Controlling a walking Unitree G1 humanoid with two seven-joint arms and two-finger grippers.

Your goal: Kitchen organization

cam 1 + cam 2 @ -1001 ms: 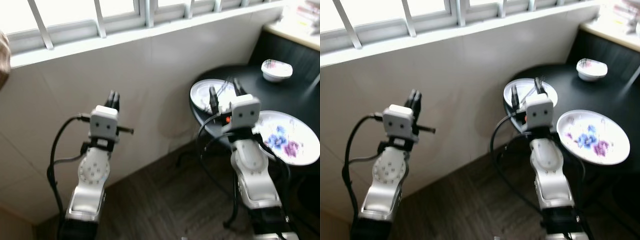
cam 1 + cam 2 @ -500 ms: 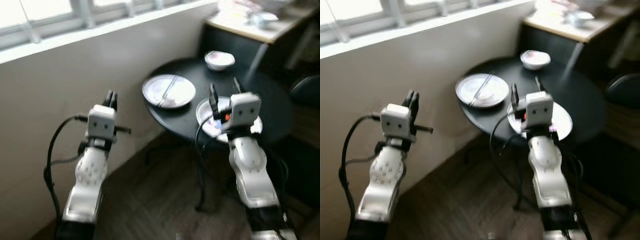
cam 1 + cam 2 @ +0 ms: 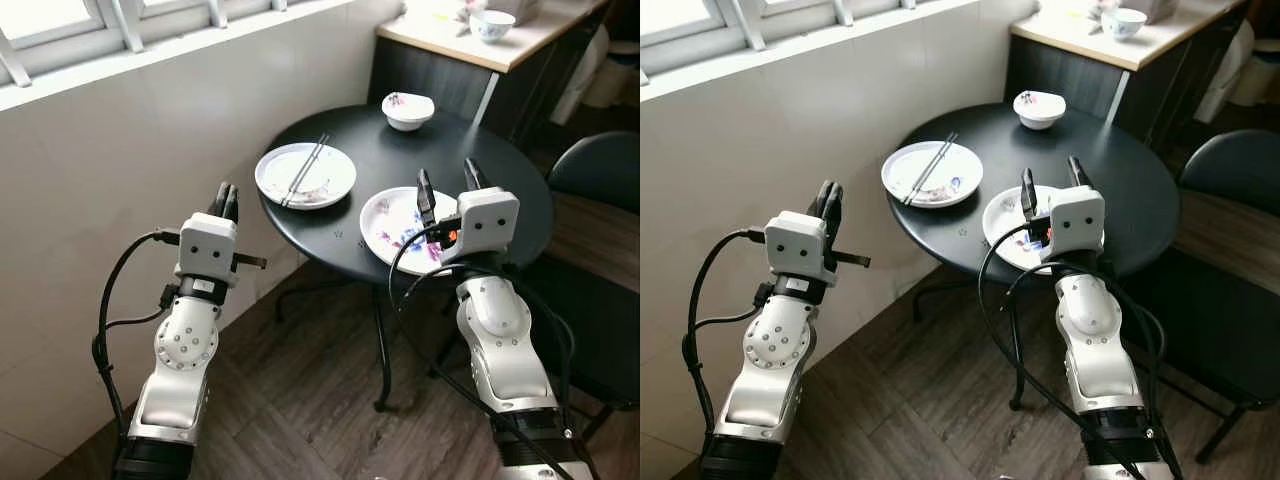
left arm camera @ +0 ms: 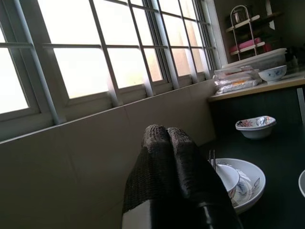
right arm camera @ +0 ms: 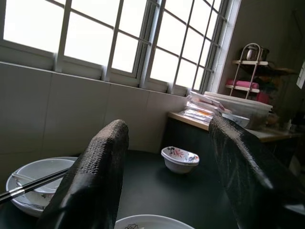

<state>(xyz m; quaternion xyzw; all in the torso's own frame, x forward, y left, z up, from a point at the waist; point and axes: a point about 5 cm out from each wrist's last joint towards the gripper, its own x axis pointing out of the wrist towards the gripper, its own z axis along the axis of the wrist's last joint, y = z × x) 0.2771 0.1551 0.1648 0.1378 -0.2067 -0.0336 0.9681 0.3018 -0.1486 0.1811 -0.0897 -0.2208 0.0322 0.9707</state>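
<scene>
- A flowered plate (image 3: 405, 220) lies at the near edge of the round black desk (image 3: 500, 160).
- Beside it, a white plate (image 3: 305, 176) carries chopsticks (image 3: 302, 168).
- Right pincer (image 3: 445, 189) hovers released over the flowered plate.
- Left pincer (image 3: 226, 200) is clenched by the wall.

No text, label, brand or number can be read anywhere.

A round black table (image 3: 480, 160) fills the upper right of the frame. On it sit a white plate (image 3: 335, 183) with chopsticks (image 3: 303, 168) across it, a flowered plate (image 3: 385, 218) and a small bowl (image 3: 408, 110). The left gripper (image 3: 225, 200), fingers together, rises at centre left; the right gripper (image 3: 446, 188), fingers parted, stands over the flowered plate.
</scene>
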